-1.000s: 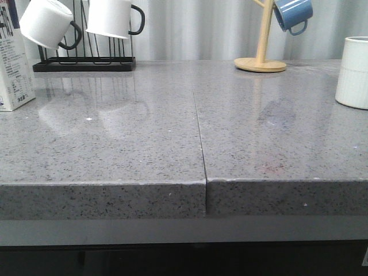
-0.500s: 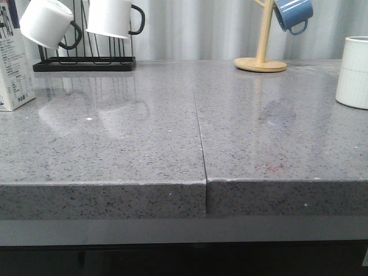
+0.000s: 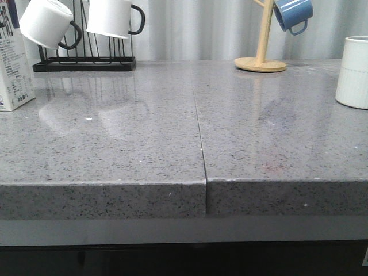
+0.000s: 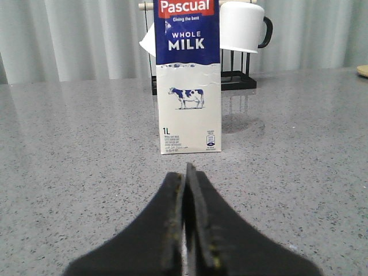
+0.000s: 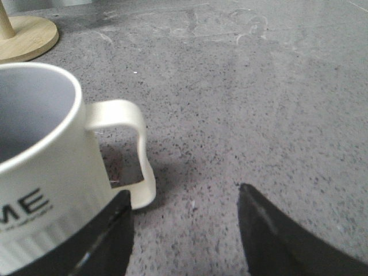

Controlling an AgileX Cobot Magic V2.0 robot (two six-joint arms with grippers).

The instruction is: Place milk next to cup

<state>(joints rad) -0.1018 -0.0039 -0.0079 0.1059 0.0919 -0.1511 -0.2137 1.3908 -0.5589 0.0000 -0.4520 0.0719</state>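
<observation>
The milk carton (image 3: pixel 12 66) stands upright at the far left of the grey counter; the left wrist view shows its blue "WHOLE MILK" top and cow picture (image 4: pixel 188 80). My left gripper (image 4: pixel 186 172) is shut and empty, a short way in front of the carton. The white ribbed cup (image 3: pixel 352 72) stands at the far right edge; in the right wrist view it shows its lettering and white handle (image 5: pixel 46 172). My right gripper (image 5: pixel 184 198) is open and empty, one finger beside the cup's handle. Neither gripper shows in the front view.
A black wire rack (image 3: pixel 83 60) with two white black-handled mugs (image 3: pixel 112 17) stands at the back left, behind the carton. A wooden mug tree (image 3: pixel 261 57) with a blue mug (image 3: pixel 293 14) stands at the back right. A seam (image 3: pixel 200 132) runs down the counter's middle.
</observation>
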